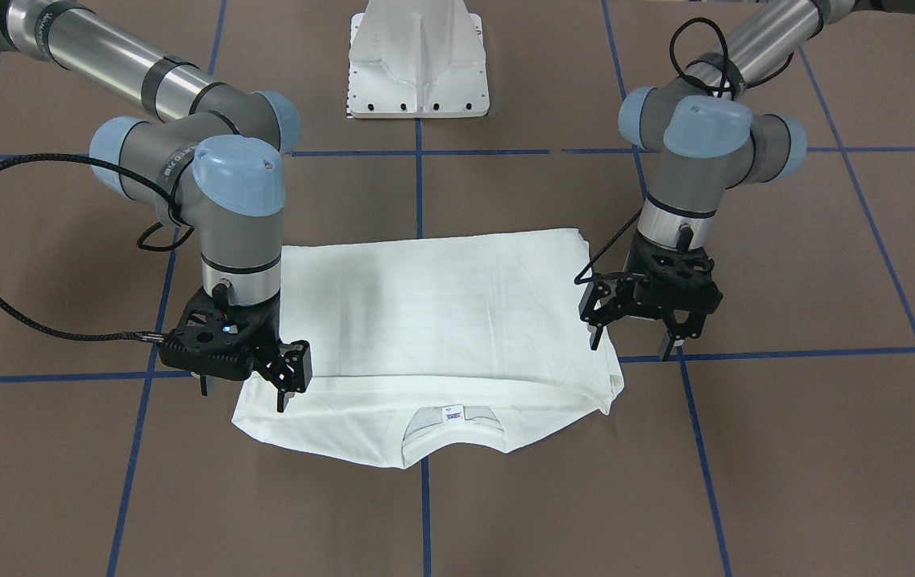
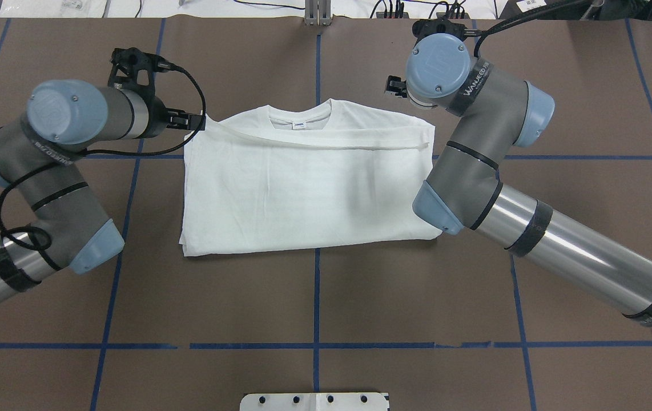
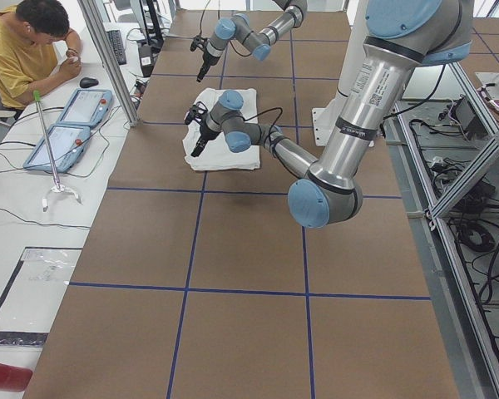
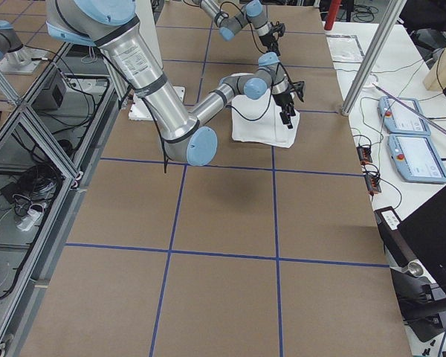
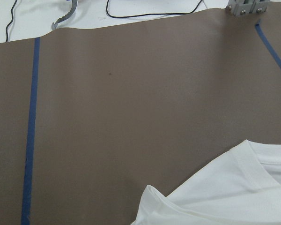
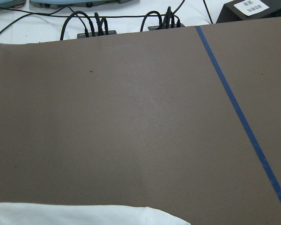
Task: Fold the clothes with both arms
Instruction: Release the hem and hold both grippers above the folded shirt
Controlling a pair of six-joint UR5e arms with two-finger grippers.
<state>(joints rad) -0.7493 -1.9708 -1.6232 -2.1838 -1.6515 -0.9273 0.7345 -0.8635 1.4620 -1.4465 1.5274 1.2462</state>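
Observation:
The clothes are one white T-shirt point(image 1: 433, 320) folded into a flat rectangle on the brown table, plain side up. Its collar point(image 1: 453, 429) and neck label point(image 1: 452, 414) peek out at the edge far from the robot. The overhead view shows the same rectangle of shirt point(image 2: 303, 188). My left gripper point(image 1: 630, 343) hangs open at one short end, one finger over the cloth edge and the other over bare table. At the opposite end my right gripper point(image 1: 245, 391) is open too, one finger above the shirt corner. Neither holds cloth. Each wrist view catches only a shirt corner point(image 5: 234, 187) point(image 6: 61, 213).
The white pedestal base point(image 1: 419, 60) stands at the robot side of the table. Blue tape lines point(image 1: 425, 513) cross the brown cover. Beyond the far table edge a person point(image 3: 25, 50) sits at a side desk with control tablets point(image 3: 75, 116) and cables.

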